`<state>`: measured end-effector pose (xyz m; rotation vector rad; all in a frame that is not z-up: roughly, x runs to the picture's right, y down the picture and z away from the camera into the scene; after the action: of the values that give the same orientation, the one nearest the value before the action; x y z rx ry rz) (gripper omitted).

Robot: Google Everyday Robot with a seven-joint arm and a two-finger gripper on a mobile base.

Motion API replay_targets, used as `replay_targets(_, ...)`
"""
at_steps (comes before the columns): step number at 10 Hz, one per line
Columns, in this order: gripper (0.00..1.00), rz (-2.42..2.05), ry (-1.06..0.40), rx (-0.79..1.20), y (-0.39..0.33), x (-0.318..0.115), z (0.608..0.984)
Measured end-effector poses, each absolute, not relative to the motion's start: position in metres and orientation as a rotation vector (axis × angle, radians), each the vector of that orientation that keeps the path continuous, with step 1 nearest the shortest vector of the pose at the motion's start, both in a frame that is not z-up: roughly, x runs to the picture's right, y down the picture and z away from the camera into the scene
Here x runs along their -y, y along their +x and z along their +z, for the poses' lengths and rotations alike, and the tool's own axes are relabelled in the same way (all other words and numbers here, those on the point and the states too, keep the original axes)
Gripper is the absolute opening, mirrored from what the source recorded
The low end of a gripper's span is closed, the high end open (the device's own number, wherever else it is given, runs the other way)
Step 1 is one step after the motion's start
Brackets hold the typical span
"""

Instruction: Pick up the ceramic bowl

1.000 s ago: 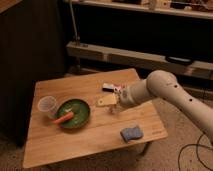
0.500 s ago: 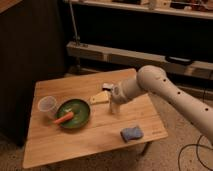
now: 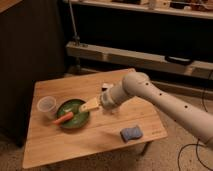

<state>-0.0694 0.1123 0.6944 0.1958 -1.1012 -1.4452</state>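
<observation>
The ceramic bowl point(image 3: 74, 114) is a wide, shallow dark-green dish on the left part of the wooden table point(image 3: 105, 134). An orange carrot-like object point(image 3: 63, 118) lies across its left rim. My gripper point(image 3: 90, 105), holding a pale yellow wedge, reaches in from the right on a thick white arm point(image 3: 150, 97) and hovers over the bowl's right rim. A small translucent plastic cup point(image 3: 47, 105) stands just left of the bowl.
A blue sponge point(image 3: 131, 133) lies near the table's front right. A small white object point(image 3: 106, 86) sits behind the arm's wrist. A dark cabinet point(image 3: 30, 60) stands to the left, and a low shelf point(image 3: 135, 57) runs behind the table.
The arm has swung left across the table, bringing my gripper from the table's middle to the bowl's right rim. The bowl, cup and sponge have not moved.
</observation>
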Motion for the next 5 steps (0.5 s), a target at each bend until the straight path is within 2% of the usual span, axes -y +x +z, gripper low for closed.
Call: replay_targets(5, 0.80, -1.408, 0.141, 0.991, -0.087, -0.131, 0.730)
